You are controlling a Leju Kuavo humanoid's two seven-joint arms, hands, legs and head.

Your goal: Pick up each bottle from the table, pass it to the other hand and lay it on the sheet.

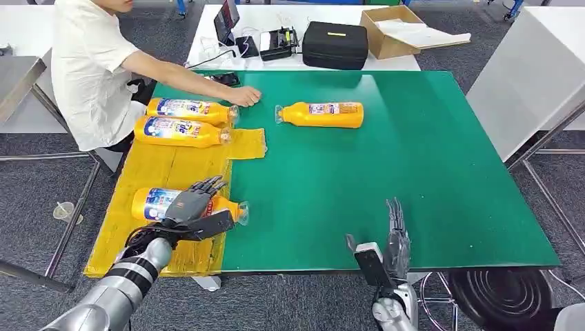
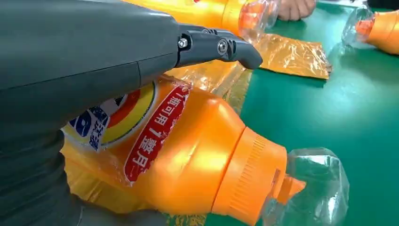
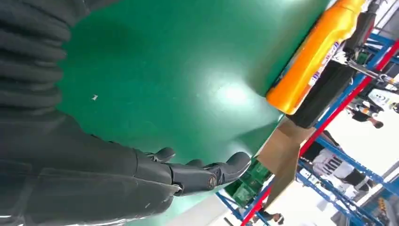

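An orange bottle (image 1: pixel 153 203) with a clear cap lies on its side on the yellow sheet (image 1: pixel 172 169) at the table's front left. My left hand (image 1: pixel 195 205) hovers just over it with its fingers (image 2: pixel 221 47) stretched out above the bottle's body (image 2: pixel 188 155), not wrapped around it. Two more orange bottles (image 1: pixel 186 109) (image 1: pixel 179 131) lie side by side at the sheet's far end. Another orange bottle (image 1: pixel 324 114) (image 3: pixel 315 56) lies alone on the green mat (image 1: pixel 386 179). My right hand (image 1: pixel 394 243) (image 3: pixel 188 176) stands open and empty at the mat's front edge.
A person in a white shirt (image 1: pixel 86 69) sits at the far left, with a hand (image 1: pixel 243 96) resting on the mat near the far bottles. Behind the mat are a black case (image 1: pixel 335 45), a cardboard box (image 1: pixel 397 29) and electronics (image 1: pixel 276 43).
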